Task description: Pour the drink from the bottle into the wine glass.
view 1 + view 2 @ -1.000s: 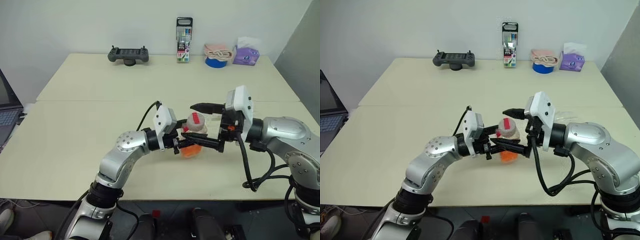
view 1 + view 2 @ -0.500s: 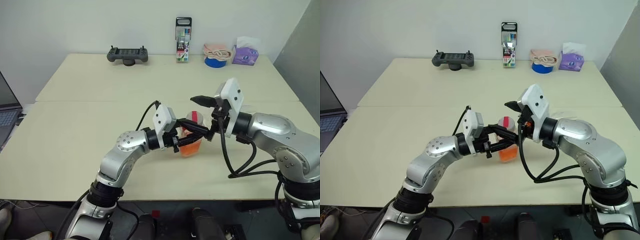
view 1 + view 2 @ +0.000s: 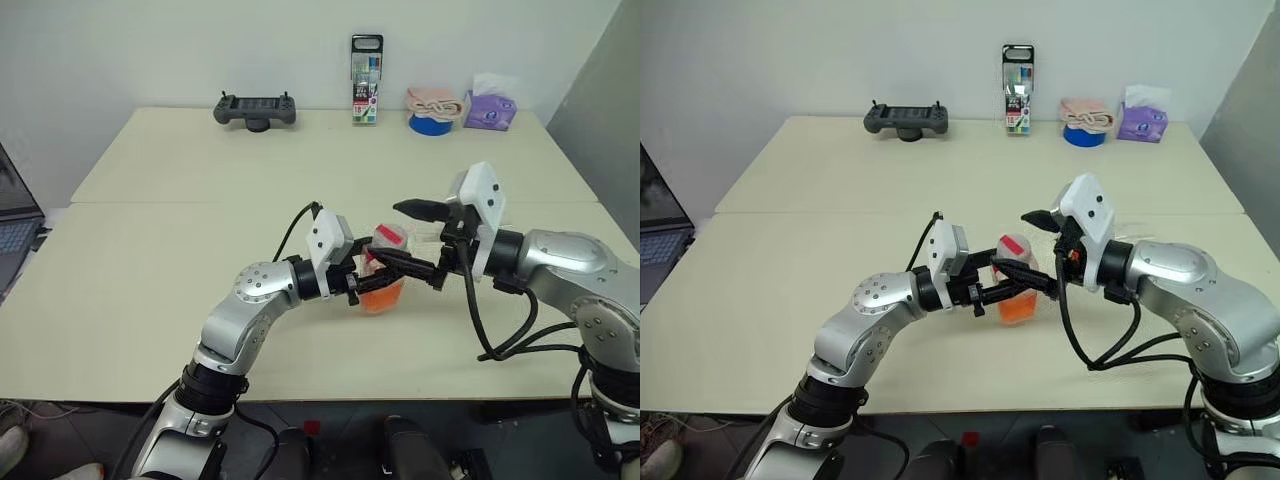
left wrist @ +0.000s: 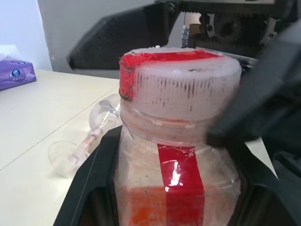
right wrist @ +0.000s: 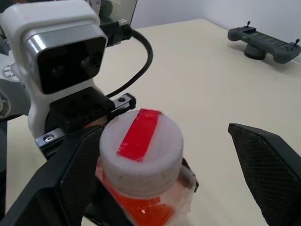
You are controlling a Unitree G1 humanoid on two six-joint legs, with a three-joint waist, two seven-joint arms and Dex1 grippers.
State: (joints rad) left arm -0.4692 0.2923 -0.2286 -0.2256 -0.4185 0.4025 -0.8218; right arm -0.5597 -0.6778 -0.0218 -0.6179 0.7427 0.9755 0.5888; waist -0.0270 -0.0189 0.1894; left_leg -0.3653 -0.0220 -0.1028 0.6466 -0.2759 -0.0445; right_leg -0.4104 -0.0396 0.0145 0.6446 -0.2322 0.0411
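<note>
- Holding the bottle (image 3: pixel 382 280) upright just above the counter (image 3: pixel 200 250), the left tool (image 3: pixel 372 282) is clamped around its body — the drink (image 3: pixel 380 297) sits in the lower part, and the red-and-white cap (image 5: pixel 141 141) is on.
- The right tool (image 3: pixel 420 240) has its fingers spread wide, one on each side of the cap and neither touching it. Judged from this, the step in hand is getting the cap off.
- The wine glass (image 4: pixel 87 141) lies on its side on the counter, just right of and beyond the bottle, under the right arm. It would have to be stood up before any pour; pouring now would spill across the counter.
- Risks from here:
  - If the right tool closes off-centre, it could push the bottle askew in the left tool's grip.
  - Twisting the cap could spin the whole bottle if the left grip is too light — too hard a squeeze on the thin plastic could push drink out once the cap is off.
  - The right arm, dropping lower, could knock the glass and set it rolling.
</note>
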